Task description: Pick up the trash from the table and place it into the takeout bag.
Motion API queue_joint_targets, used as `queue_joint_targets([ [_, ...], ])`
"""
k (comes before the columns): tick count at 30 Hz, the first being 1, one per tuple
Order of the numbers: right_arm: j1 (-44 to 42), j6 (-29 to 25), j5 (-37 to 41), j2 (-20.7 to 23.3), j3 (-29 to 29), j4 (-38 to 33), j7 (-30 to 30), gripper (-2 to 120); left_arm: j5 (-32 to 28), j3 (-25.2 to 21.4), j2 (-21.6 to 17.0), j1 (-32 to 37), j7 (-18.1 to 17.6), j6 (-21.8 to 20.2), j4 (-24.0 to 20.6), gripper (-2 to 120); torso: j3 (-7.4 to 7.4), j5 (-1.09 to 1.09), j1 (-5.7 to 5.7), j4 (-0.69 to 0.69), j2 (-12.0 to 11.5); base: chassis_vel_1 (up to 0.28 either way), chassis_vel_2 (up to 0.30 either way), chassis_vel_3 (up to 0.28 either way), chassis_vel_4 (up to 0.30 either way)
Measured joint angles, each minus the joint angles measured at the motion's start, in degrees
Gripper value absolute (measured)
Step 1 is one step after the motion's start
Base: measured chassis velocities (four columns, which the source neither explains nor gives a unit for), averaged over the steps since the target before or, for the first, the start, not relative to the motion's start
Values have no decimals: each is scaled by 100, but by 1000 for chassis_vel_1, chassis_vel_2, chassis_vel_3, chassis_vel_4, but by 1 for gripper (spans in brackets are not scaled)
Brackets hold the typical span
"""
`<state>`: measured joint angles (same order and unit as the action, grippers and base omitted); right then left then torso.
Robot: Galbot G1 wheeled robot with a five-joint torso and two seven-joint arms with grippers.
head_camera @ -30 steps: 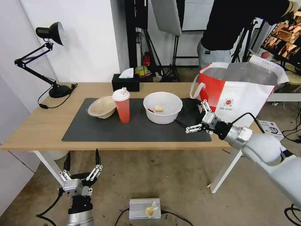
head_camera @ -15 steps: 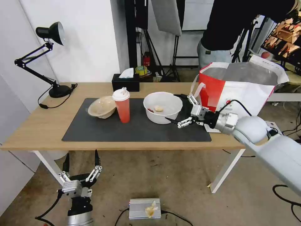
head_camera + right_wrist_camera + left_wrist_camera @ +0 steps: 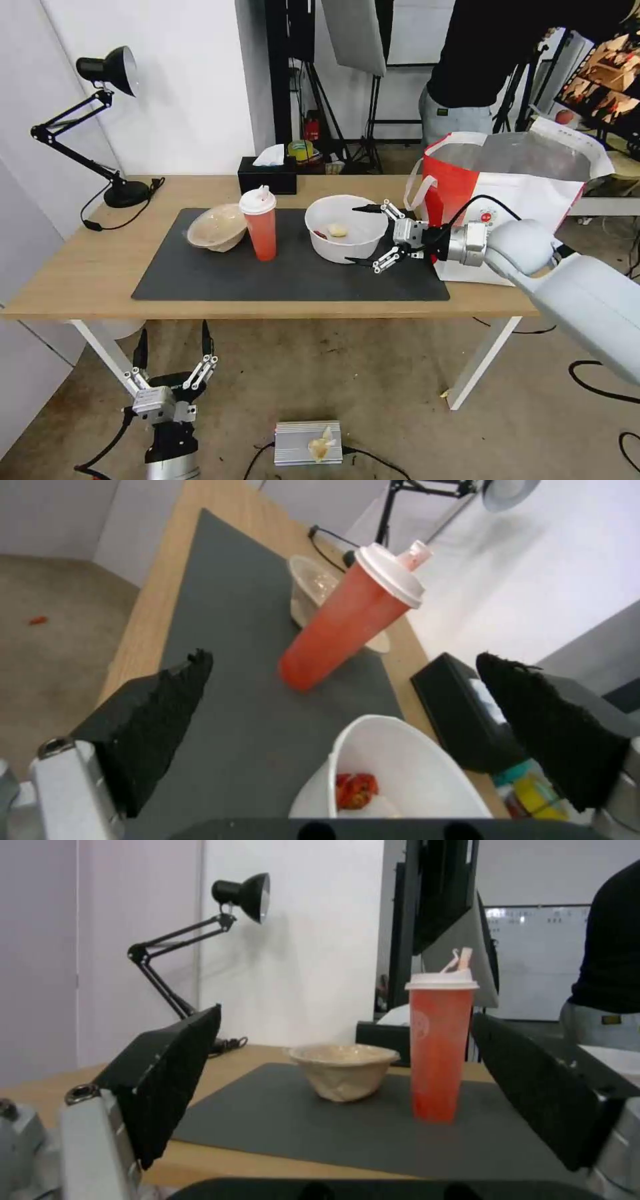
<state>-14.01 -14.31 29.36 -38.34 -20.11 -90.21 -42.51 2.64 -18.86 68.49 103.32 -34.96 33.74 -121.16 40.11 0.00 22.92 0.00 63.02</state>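
The large white bowl (image 3: pixel 337 240) with food scraps sits on the dark grey mat (image 3: pixel 220 280). My right gripper (image 3: pixel 353 235) is open, one finger on each side of the bowl's right part. In the right wrist view the white bowl (image 3: pixel 393 775) lies between the black fingers (image 3: pixel 160 715). The red cup (image 3: pixel 261 230) with a white lid stands upright left of the bowl, and the beige paper bowl (image 3: pixel 217 228) is beside it. The red-and-white takeout bag (image 3: pixel 527 200) stands open at the table's right end. My left gripper (image 3: pixel 173 333) is held open in front of the table's front edge.
A black tissue box (image 3: pixel 268 175) sits behind the mat, and a black desk lamp (image 3: pixel 100 127) stands at the far left corner of the table (image 3: pixel 80 267). A person stands behind the bag. A silver box (image 3: pixel 308 443) lies on the floor.
My right gripper has moved left from the mat's right end to the white bowl, and its open fingers now straddle the bowl. The left arm has barely moved.
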Motion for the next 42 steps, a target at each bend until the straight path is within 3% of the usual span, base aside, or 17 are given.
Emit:
queue_joint_targets([
  [15,839,336,203,-322,-798,734,-673,100,-43,-16,22,-21,12,122,39,100,0,0,0,0,0,0,0,0,0],
  [18,1000,529,300,-424,-925,912,-1025,100,-46,-16,22,-23,10,123,56,100,0,0,0,0,0,0,0,0,0],
  [42,1533,733,71,-1055,-1215,2117,-1719,100,-81,-3,19,-75,-11,133,97,100,0,0,0,0,0,0,0,0,0],
])
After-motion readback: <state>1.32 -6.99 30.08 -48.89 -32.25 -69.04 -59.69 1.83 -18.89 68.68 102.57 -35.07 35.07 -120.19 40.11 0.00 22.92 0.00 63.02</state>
